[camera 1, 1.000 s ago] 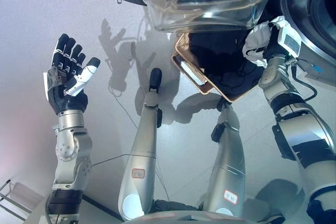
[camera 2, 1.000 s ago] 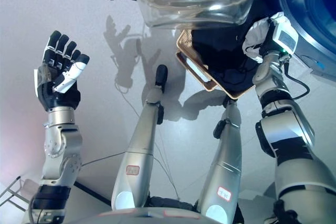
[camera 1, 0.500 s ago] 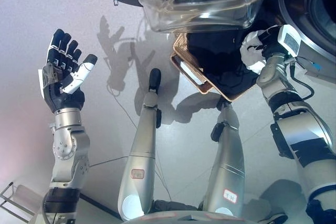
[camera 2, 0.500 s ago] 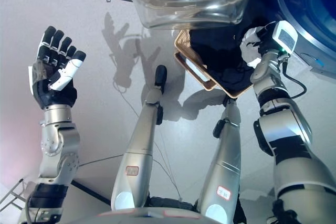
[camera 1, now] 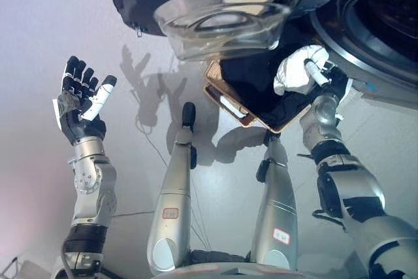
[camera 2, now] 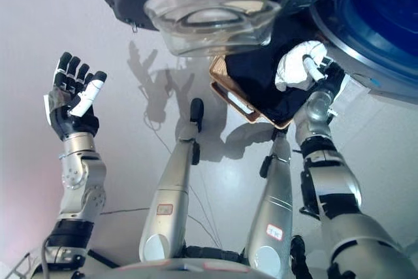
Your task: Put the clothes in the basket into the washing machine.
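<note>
A tan basket holding dark clothes sits on the floor under the washing machine's open door. My right hand is over the basket's right side, next to the drum opening. It is shut on a bunched white cloth and holds it above the dark clothes. My left hand is raised at the far left, open and empty, well away from the basket.
The round door with its glass bowl hangs over the basket's far side. The machine's front panel is on the right. Grey floor lies to the left.
The whole view has shifted, showing more of the door and drum. My right hand has turned and risen a little with the white cloth in it. The left hand stays raised.
</note>
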You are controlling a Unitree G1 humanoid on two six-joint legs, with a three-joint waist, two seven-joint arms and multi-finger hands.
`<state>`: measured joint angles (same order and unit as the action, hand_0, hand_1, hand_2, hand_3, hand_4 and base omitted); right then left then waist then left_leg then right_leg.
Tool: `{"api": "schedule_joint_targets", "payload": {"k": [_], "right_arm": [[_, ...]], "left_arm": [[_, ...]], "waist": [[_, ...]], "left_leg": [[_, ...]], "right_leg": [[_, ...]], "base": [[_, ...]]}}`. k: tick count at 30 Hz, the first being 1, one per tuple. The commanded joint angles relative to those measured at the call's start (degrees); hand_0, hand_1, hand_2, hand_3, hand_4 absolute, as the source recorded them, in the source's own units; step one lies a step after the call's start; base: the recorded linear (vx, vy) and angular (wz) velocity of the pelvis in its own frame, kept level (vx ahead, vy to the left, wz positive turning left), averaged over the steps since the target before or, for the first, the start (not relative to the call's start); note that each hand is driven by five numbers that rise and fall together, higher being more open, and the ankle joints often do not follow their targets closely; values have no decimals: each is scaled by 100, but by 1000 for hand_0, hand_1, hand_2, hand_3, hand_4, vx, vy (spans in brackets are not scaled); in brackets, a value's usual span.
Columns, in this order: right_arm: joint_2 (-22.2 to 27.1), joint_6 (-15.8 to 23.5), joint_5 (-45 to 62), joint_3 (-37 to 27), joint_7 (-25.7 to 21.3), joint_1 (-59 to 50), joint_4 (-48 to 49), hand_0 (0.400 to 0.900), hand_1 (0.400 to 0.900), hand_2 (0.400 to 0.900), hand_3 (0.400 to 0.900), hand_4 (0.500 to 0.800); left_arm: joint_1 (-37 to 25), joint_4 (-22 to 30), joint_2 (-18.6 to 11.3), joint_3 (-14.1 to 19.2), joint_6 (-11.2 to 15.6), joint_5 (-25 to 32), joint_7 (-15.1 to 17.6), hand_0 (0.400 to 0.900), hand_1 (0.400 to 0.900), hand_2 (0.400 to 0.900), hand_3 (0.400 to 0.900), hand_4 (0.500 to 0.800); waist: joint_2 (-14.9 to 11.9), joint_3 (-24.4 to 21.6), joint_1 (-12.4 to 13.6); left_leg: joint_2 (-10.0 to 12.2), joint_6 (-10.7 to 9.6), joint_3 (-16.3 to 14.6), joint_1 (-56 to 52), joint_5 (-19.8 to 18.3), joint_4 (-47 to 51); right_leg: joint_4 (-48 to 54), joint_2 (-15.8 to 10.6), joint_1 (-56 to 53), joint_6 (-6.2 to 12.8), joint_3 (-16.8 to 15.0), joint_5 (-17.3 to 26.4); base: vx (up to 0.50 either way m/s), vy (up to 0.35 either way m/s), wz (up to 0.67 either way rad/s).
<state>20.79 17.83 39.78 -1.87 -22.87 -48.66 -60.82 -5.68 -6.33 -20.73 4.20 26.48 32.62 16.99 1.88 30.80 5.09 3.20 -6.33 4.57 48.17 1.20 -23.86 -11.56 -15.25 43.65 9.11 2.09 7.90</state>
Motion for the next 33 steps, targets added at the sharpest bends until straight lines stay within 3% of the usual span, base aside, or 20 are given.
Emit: {"api": "schedule_joint_targets", "payload": {"k": [1, 3, 8, 15, 22, 28, 33], "right_arm": [[97, 1000, 1130, -276, 316, 30, 724, 400, 400, 400, 400, 500], [-226, 1459, 2010, -655, 647, 250, 1319, 400, 400, 400, 400, 500], [-716, 1891, 2996, -970, 1316, 821, 2201, 400, 400, 400, 400, 500], [-595, 2174, 3559, -1374, 1558, 409, 2261, 400, 400, 400, 400, 500], [-197, 2371, 3448, -1577, 1165, 43, 2147, 400, 400, 400, 400, 500], [241, 2412, 2674, -1849, 540, 173, 2116, 400, 400, 400, 400, 500], [752, 2548, 2599, -2103, 444, 130, 2206, 400, 400, 400, 400, 500]], "left_arm": [[16, 417, -12, 450, 551, 39, 196, 900, 900, 900, 900, 800], [10, 279, 111, 429, 560, 84, 248, 900, 900, 900, 900, 800], [-89, -85, 214, 384, 564, 59, 338, 900, 900, 900, 900, 800], [-35, -326, 249, 323, 582, 137, 158, 900, 900, 900, 900, 800], [67, -555, 186, 234, 521, 264, -8, 900, 900, 900, 900, 800], [276, -319, 165, 321, 578, 138, -25, 900, 900, 900, 900, 800], [343, -262, 110, 440, 618, 151, -81, 900, 900, 900, 900, 800]], "waist": [[290, -104, -56], [338, -133, -103], [454, -273, -192], [688, -556, -139], [869, -743, -108], [950, -796, -179], [981, -852, -226]], "left_leg": [[-167, 317, 52, -90, 200, 723], [-145, 297, 35, -248, 216, 821], [-130, 251, 72, -670, 303, 1118], [-152, 209, 64, -1026, 285, 1252], [-125, 194, 6, -1285, 380, 1479], [-114, 201, 1, -1370, 353, 1536], [-103, 187, -24, -1385, 378, 1605]], "right_leg": [[-125, 96, -327, -161, 118, -389], [-60, 92, -474, -153, 108, -410], [33, 57, -832, -134, 127, -468], [47, -5, -1121, -102, 112, -554], [74, -8, -1214, -93, 21, -557], [28, 8, -1209, -87, -43, -627], [42, 8, -1178, -68, -71, -621]], "base": [[20, -46, 0], [37, -38, 0], [57, -41, 6], [40, -24, 4], [14, 2, -4], [21, -4, -3], [19, 0, -1]]}}
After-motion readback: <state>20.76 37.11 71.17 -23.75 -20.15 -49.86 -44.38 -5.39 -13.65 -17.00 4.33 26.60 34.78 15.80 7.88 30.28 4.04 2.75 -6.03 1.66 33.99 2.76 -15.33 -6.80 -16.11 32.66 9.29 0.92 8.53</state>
